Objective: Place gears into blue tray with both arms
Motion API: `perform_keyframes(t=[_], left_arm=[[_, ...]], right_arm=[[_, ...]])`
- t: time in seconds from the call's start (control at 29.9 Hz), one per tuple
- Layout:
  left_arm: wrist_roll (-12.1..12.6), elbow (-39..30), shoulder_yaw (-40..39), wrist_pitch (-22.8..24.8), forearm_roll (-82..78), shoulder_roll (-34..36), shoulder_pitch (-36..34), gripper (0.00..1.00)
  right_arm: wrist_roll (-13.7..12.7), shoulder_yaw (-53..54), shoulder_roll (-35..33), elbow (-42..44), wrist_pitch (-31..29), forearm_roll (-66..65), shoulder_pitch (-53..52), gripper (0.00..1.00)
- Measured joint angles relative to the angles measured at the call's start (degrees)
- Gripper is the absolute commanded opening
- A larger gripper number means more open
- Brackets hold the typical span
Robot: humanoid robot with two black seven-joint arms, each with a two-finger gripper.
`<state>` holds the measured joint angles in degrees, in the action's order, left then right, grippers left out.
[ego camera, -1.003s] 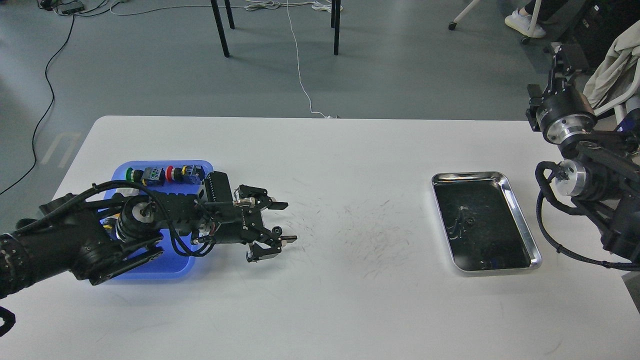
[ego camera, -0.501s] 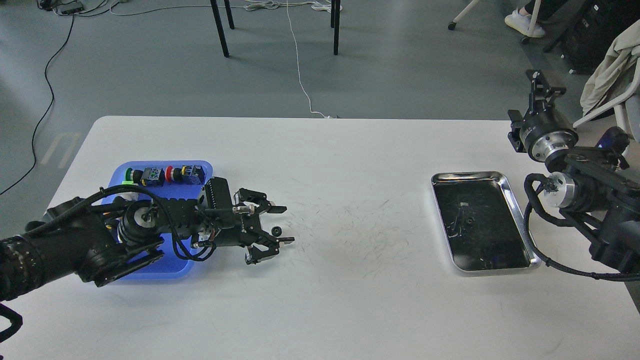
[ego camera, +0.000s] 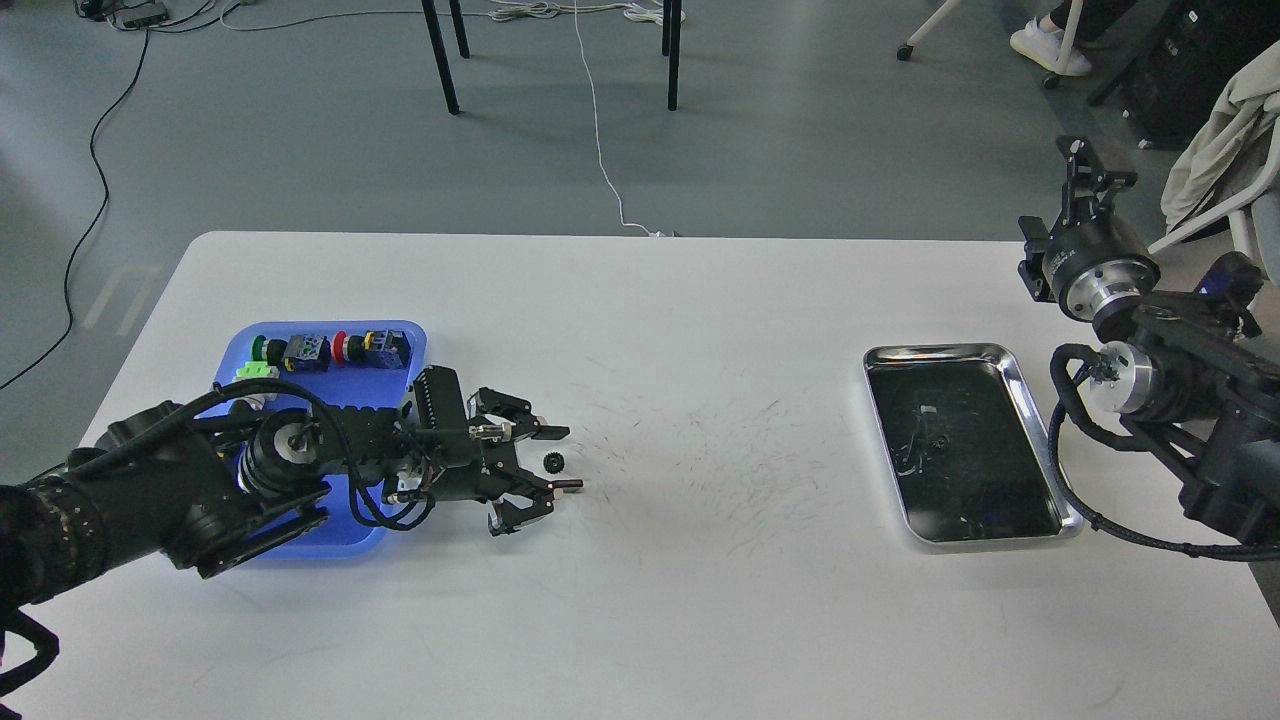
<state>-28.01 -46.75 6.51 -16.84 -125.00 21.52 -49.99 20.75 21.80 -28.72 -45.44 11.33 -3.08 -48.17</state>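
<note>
One gear (ego camera: 553,462), a tiny black toothed wheel, lies on the white table just right of the blue tray (ego camera: 352,384). My left gripper (ego camera: 566,459) reaches out over the tray's right edge and stands open, one finger on each side of this gear, with no clear contact. A second small gear (ego camera: 938,441) rests inside the silver metal tray (ego camera: 1046,452) on the right. My right gripper (ego camera: 1092,170) is raised beyond the table's far right corner, pointing up and away; it is open, its two fingers standing apart.
Several coloured push-button switches (ego camera: 330,349) line the blue tray's far rim, and a green-and-white part (ego camera: 255,372) lies at its left. My left arm covers much of that tray. Chair legs and cables are on the floor beyond the table.
My left gripper has drawn back slightly to the left and its fingers have narrowed around the gear, which has not moved. The right arm moved down a second ago and has since held almost still.
</note>
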Motion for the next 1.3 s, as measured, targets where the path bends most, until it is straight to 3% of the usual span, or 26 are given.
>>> perform_keyframes(t=[1.14,1.3], left_arm=[[0.05,1.28,2.4,-2.63,0.01,0.98,0.59,0.49],[-0.09,1.27,2.77,-2.83,0.02,1.68,0.72,0.42]], right_arm=[[0.25,-0.17,0.07,0.0,-0.26,-0.08,0.42,0.95],[0.27,-0.17,0.07,-0.03,-0.25,-0.13,0.6,0.95]])
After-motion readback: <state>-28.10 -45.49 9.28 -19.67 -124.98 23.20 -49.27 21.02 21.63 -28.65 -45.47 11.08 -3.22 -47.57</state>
